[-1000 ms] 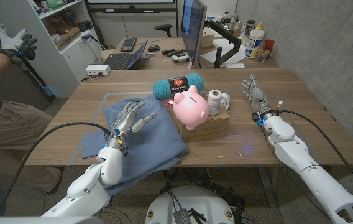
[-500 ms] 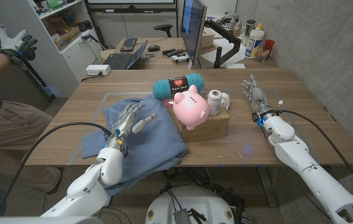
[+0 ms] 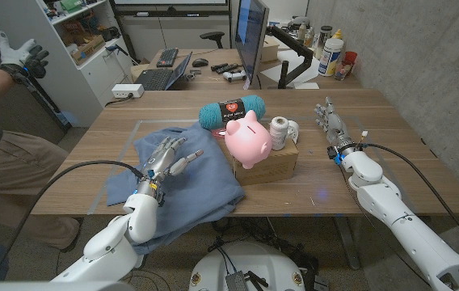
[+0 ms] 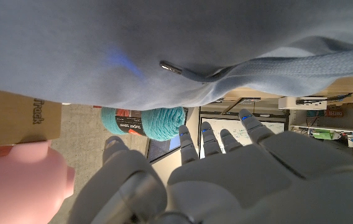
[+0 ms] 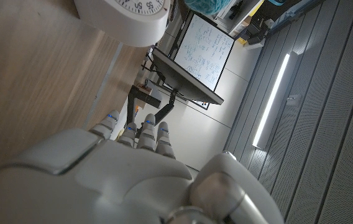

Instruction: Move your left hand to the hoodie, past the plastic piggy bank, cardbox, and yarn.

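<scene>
- Under my left hand (image 3: 167, 156) lies the hoodie (image 3: 197, 182); its fingers (image 3: 187, 158) are spread, empty, pointing past the piggy bank (image 3: 248, 139) to the back of the desk.
- My right hand (image 3: 328, 118), open, hovers far right above the desk (image 3: 359, 109).

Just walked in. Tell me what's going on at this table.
The left robot hand is over the crumpled blue fabric hoodie, fingers spread, holding nothing. Beside it, a pink plastic piggy bank sits on a brown cardboard box, with a teal yarn skein behind. The right robot hand waits open above the wooden table, away from everything.
</scene>
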